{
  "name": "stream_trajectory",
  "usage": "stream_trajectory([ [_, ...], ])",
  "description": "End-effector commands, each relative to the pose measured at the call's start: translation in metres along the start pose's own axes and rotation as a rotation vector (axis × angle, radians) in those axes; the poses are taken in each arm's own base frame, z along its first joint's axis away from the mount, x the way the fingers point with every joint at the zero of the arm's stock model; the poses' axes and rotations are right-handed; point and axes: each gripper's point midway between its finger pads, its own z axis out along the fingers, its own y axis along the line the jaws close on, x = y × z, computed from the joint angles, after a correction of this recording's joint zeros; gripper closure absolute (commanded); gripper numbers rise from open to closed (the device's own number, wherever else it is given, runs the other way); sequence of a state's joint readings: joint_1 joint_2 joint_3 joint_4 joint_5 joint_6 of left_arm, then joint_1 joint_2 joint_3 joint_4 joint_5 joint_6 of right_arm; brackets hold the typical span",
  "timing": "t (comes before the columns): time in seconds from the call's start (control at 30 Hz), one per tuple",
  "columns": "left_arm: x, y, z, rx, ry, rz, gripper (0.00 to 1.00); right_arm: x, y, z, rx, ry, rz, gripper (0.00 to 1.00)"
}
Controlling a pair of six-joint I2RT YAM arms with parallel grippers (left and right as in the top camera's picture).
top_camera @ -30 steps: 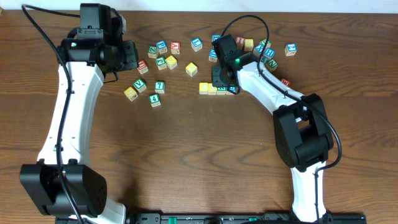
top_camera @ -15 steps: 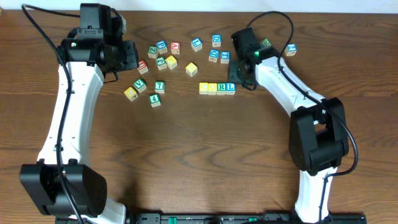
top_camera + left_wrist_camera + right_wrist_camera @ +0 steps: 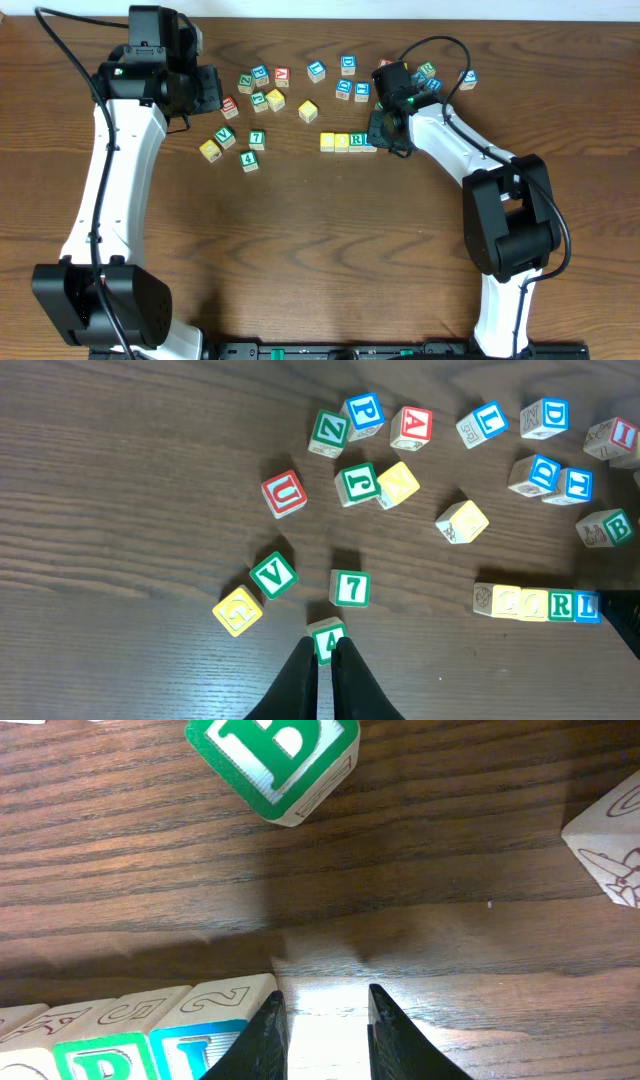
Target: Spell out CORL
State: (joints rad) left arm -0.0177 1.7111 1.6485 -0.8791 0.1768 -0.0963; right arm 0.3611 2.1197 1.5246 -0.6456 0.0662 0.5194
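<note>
Your right gripper [image 3: 322, 1032] hangs released and empty, the L cube [image 3: 215, 1015] just beside it at nine o'clock. Beyond runs the touching row: R cube [image 3: 100, 1055], then two yellow cubes [image 3: 328, 142], letters faint. CORL looks spelled; a slight push of the row to the left remains. Your left gripper [image 3: 322, 665], clenched empty, idles far off at nine o'clock.

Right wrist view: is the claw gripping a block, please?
No, the right claw is open, bare table in its gap, beside the L cube.
</note>
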Motion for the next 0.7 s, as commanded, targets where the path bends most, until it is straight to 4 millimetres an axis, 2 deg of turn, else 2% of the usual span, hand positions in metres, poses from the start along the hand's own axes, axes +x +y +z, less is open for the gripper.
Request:
stream_trajectory([
  [0.0, 0.0, 0.001, 0.002, -0.006, 0.005, 0.012, 0.92, 0.002, 0.006, -0.004, -0.017, -0.003, 0.005, 0.78],
  [0.37, 0.002, 0.002, 0.003, -0.007, 0.01, 0.011, 0.92, -0.004, 0.01, -0.005, -0.027, -0.029, -0.014, 0.78],
  [0.53, 0.005, 0.003, 0.006, -0.009, 0.019, 0.01, 0.92, -0.026, 0.006, -0.027, -0.047, -0.084, -0.013, 0.74],
  [0.67, 0.004, 0.0, 0.006, 0.0, 0.018, 0.006, 0.92, -0.035, 0.009, -0.044, -0.066, -0.122, -0.015, 0.68],
])
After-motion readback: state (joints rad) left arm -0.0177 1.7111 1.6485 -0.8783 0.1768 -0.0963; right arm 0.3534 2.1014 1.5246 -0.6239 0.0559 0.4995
